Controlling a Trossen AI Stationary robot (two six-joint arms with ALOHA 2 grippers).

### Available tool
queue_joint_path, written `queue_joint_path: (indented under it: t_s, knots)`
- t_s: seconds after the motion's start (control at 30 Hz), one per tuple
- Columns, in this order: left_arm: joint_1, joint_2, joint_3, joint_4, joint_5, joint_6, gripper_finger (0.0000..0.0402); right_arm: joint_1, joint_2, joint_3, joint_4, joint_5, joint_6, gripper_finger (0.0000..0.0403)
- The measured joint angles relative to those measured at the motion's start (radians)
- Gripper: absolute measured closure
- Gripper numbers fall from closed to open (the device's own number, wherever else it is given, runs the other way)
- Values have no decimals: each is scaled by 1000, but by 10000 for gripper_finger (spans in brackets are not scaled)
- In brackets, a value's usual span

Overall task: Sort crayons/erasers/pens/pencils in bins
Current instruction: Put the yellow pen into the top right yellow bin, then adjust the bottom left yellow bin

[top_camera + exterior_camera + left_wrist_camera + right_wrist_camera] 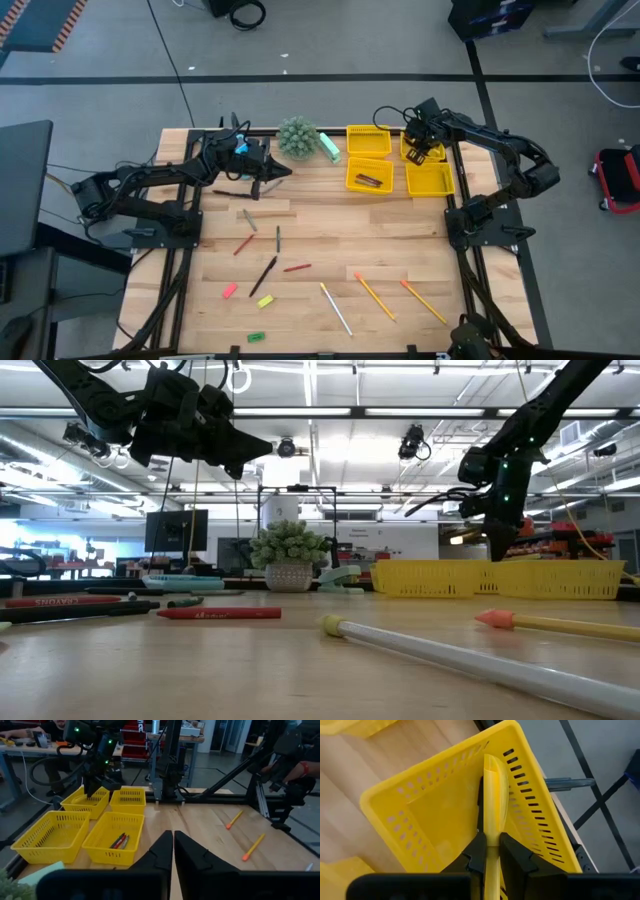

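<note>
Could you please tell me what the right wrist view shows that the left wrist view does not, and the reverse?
Only the right wrist view shows the right gripper shut on a yellow pencil over one bin. Only the left wrist view shows the left gripper, its jaws together and empty, crayons in the near bin, and two orange pencils on the table. Both show yellow bins on the wooden table.

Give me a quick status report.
Right end effector shut on yellow pencil over back-right bin. Left end effector shut, empty, raised. Nothing in the way.
</note>
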Motion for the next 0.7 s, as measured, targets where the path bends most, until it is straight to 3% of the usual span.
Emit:
queue_joint_path:
  t_s: [0.2, 0.47, 0.7]
  knots:
    - [-6, 0, 0, -1, 0, -2, 392, 0, 0, 0, 0, 5, -5, 352]
    - [-8, 0, 0, -2, 1, -10, 376, 0, 0, 0, 3, -15, 6, 300]
    - [-18, 0, 0, -8, 3, -18, 390, 0, 0, 1, 5, -18, 24, 292]
